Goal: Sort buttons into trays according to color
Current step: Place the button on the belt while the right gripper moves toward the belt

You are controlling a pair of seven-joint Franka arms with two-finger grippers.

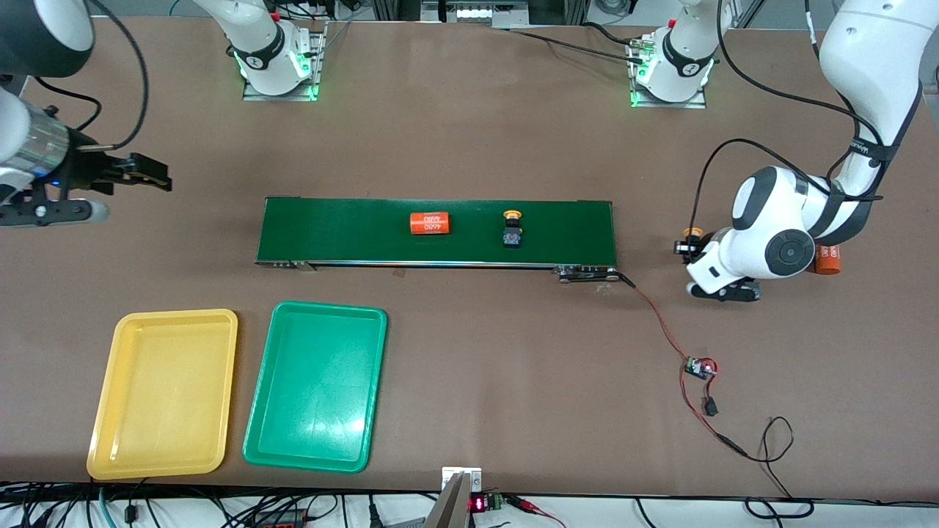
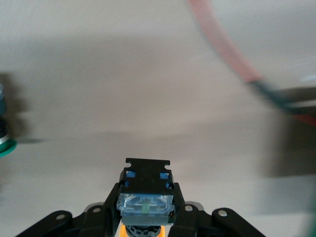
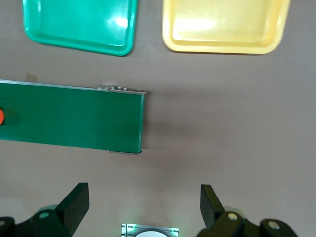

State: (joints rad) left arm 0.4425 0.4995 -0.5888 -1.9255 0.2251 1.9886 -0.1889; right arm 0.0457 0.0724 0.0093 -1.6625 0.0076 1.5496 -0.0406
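Left gripper (image 1: 693, 253) low over bare table past the conveyor belt's (image 1: 330, 231) left-arm end, clenched on a yellow-capped button (image 2: 146, 197), dark block body pinched between the fingers (image 2: 111, 202), orange cap just visible beneath. Second yellow-capped button (image 1: 512, 228) on its side on the belt, beside an orange cylinder (image 1: 429, 223). Another orange cylinder (image 1: 827, 259) on the table, partly hidden by the left arm. Right gripper (image 1: 139, 172) waiting in the air over the right-arm end of the table, jaws released and wide, nothing held. Yellow tray (image 1: 163, 392) and green tray (image 1: 315, 386) side by side, nearer the front camera than the belt, both without buttons. Small circuit board (image 1: 699, 367) on red wires near the left-arm end.
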